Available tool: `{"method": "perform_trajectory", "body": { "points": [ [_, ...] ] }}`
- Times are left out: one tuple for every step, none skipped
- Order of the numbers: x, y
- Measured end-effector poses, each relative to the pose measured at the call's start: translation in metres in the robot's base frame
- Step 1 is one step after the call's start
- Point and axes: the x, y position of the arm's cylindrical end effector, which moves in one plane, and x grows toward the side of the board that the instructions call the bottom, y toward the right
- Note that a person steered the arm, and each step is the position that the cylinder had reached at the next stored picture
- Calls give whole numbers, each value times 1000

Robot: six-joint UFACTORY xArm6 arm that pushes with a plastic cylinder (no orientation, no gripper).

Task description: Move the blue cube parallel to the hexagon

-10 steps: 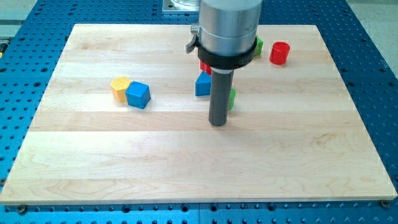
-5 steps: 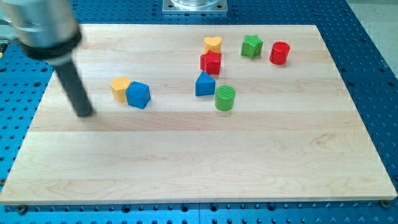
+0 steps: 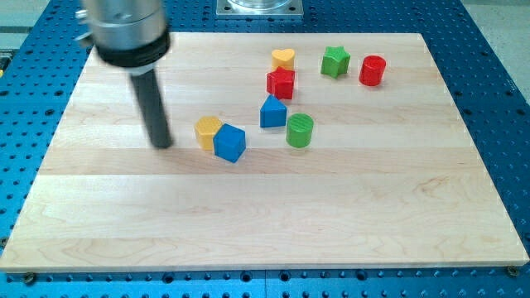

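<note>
The blue cube [image 3: 229, 142] sits left of the board's middle, touching the yellow hexagon [image 3: 208, 132] on the hexagon's lower right. My tip [image 3: 161, 144] rests on the board a short way to the left of the hexagon, apart from both blocks. The rod rises from it toward the view's top left.
A blue triangular block [image 3: 272, 112] and a green cylinder [image 3: 300, 131] stand right of the cube. A red star [image 3: 281, 83], a yellow heart [image 3: 283, 59], a green star [image 3: 335, 61] and a red cylinder [image 3: 373, 70] sit toward the top right of the wooden board [image 3: 265, 240].
My tip swung from the middle to the far left, then came back right. The yellow hexagon and the blue cube have slid together to the right and slightly down.
</note>
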Motion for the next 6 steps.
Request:
{"method": "perform_trajectory", "body": {
  "points": [
    [35,28],
    [36,34],
    [44,34],
    [45,51],
    [48,91],
    [27,65]
  ]
}}
